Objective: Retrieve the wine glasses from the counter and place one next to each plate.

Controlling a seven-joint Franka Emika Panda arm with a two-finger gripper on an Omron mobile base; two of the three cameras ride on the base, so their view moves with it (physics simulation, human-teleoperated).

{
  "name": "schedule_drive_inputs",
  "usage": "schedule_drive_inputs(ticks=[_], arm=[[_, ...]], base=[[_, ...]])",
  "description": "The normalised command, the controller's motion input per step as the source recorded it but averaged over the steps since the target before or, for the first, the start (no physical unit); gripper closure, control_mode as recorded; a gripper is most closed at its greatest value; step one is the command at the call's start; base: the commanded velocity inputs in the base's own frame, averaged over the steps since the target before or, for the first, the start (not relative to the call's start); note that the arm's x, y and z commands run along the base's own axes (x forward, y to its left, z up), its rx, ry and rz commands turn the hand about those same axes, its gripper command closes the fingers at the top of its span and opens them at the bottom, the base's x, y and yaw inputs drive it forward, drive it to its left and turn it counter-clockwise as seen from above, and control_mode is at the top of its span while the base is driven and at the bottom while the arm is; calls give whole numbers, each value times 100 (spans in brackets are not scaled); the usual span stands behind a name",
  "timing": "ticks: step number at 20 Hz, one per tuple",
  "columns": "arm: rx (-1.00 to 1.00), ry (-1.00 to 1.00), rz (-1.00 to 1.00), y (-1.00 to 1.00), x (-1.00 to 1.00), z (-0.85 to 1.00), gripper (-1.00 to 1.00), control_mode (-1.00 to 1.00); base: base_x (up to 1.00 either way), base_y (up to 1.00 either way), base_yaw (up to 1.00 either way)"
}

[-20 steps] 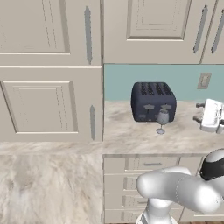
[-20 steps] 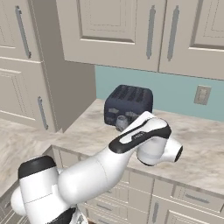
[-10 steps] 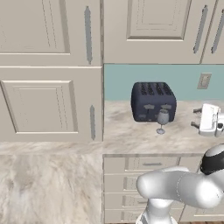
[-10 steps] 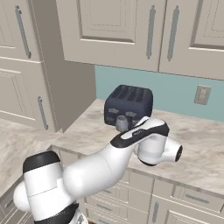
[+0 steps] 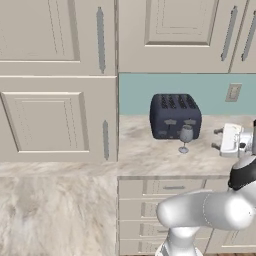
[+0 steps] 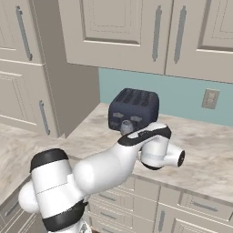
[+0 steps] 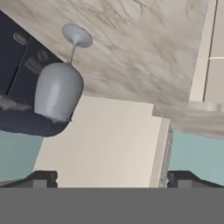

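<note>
One wine glass (image 5: 185,137) is seen upright, stem vertical, foot on the table (image 5: 150,155), just before one dark toaster (image 5: 175,115); the gripper (image 7: 109,177) is held with jaws wide apart, nothing clasped.

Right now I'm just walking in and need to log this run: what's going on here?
A white robot arm is reaching over the beige marbled stone counter toward a small smoky grey-blue stemmed wine glass. The glass stands upright on the counter just in front of the dark navy toaster, untouched. The claw is wide open and empty, pointed at the glass but not yet around it, with the glass off to one side in the hand view. So nothing has been picked up yet.
</note>
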Motion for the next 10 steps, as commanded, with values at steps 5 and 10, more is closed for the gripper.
schedule_drive_inputs(ticks=[5,10], arm=[[0,9,1,5,42,-42,-100,-100],[0,4,4,0,29,-32,-100,-100]], base=[[0,0,0],[0,0,0]])
